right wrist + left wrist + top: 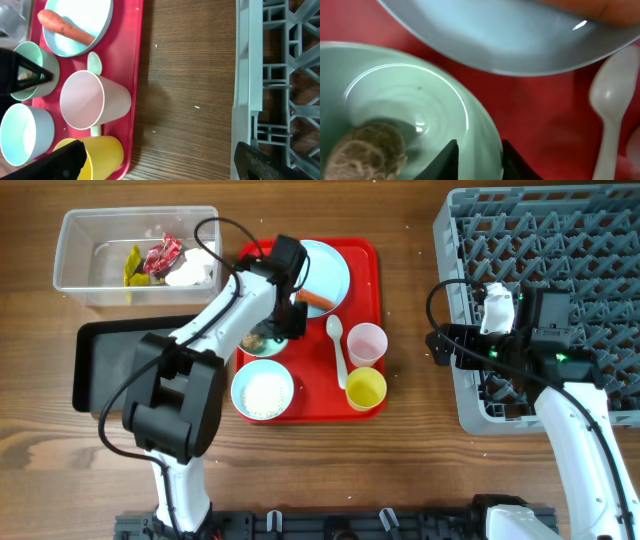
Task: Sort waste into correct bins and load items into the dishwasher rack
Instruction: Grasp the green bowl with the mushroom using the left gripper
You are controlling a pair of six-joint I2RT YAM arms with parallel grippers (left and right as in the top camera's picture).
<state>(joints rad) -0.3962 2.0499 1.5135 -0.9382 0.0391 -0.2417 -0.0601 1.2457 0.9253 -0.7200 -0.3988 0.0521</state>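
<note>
My left gripper (283, 327) (479, 146) is closing on the rim of a pale green bowl (260, 340) (420, 100), one finger inside and one outside. A brown food lump (365, 152) lies in that bowl. Behind it, the plate (328, 268) (510, 35) carries an orange carrot (318, 298) (65, 26). The white spoon (338, 345) (612, 95), pink cup (367, 343) (92, 102), yellow cup (366, 388) (102, 152) and a bowl of rice (263, 390) also sit on the red tray (366, 255). My right gripper (447, 346) (157, 155) is open and empty, over the left edge of the rack (560, 240) (280, 75).
At the back left, the clear tub (75, 250) holds a red wrapper (163, 253), a yellow-green wrapper (133, 265) and white tissue (192, 268). The black tray (110, 360) lies left of the red tray, partly under my left arm. Bare wood separates the red tray from the rack.
</note>
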